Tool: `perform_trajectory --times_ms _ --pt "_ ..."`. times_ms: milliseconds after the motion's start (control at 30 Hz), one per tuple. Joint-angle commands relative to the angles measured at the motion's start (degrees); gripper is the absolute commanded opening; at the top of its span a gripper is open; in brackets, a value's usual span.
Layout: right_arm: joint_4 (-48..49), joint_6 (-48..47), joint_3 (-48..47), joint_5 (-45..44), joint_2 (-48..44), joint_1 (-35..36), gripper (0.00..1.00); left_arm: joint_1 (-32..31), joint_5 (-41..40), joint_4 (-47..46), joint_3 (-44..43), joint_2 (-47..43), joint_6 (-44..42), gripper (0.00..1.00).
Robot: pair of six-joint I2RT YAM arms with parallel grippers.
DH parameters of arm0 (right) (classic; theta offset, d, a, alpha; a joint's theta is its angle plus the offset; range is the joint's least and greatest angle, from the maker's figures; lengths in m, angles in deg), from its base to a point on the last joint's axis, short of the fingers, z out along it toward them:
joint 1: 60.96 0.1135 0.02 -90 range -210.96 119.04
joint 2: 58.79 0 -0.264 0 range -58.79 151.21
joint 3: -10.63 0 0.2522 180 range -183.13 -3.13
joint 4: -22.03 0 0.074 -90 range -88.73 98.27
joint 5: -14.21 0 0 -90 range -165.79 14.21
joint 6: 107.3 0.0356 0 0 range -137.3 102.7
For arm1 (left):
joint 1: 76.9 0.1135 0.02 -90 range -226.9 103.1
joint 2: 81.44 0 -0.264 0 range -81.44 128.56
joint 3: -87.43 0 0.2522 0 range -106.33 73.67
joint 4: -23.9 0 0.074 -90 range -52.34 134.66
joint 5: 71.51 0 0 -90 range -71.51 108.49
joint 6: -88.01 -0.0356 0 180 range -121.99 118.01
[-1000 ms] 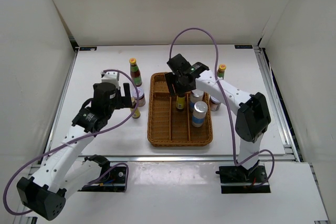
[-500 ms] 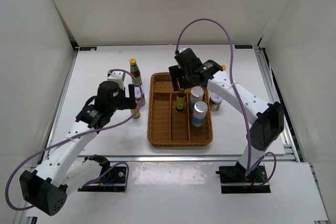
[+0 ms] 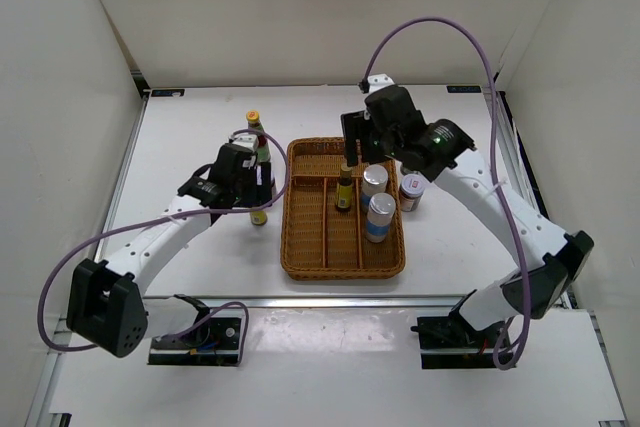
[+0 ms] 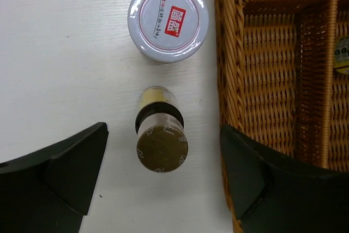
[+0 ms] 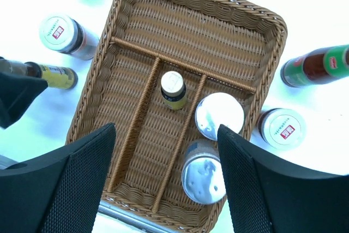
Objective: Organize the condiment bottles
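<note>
Two end effectors stand with fingers spread and nothing gripped. The left end effector (image 4: 163,132) has reached forward since a second ago. It now straddles the outer yellow-labelled mini bottle (image 4: 162,147), which stands on the white surface (image 4: 65,53) with a clear gap on each side of its cap. The right end effector (image 3: 358,152) was down at the tray's yellow-labelled mini bottle (image 5: 173,89) a second ago. It has since risen and drawn back toward the far end of the wicker tray (image 5: 87,102), and that bottle stands free in the middle lane.

Only the left wrist view shows those gaps. It also shows the left pink-lidded jar (image 4: 168,19) just beyond the straddled bottle and apart from it, both beside the tray's left wall.

The right wrist view shows the rest. The far silver-lidded cylinder (image 5: 219,115) and the near silver-lidded cylinder (image 5: 203,179) sit in the right lane. The right pink-lidded jar (image 5: 281,129) and the right sauce bottle (image 5: 319,65) stand on the surface outside the tray's right wall.

In the top view the right arm covers that sauce bottle, and the left end effector hides most of the left jar. The left sauce bottle (image 3: 257,137) stands beyond the left end effector and is cropped at the upper edge of the right wrist view.
</note>
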Motion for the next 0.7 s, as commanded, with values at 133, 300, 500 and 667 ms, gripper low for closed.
perform_trajectory --times_ms 133,300,500,667 --pt "-0.3 0.1 4.3 -1.2 -5.6 0.1 0.79 -0.2 -3.4 0.0 -4.2 1.8 2.4 0.72" --pt "-0.3 -0.5 6.0 -1.7 -7.9 0.1 0.79 -0.2 -3.4 0.0 -6.0 1.9 1.1 0.4" --pt "-0.9 -0.5 6.6 -2.4 -10.6 0.1 0.79 -2.8 -6.0 6.0 -11.7 -1.9 0.6 0.11" --pt "-2.7 -1.0 3.8 -3.7 -12.9 0.1 0.77 -7.7 -6.9 12.0 -20.5 -4.1 -0.6 0.11"
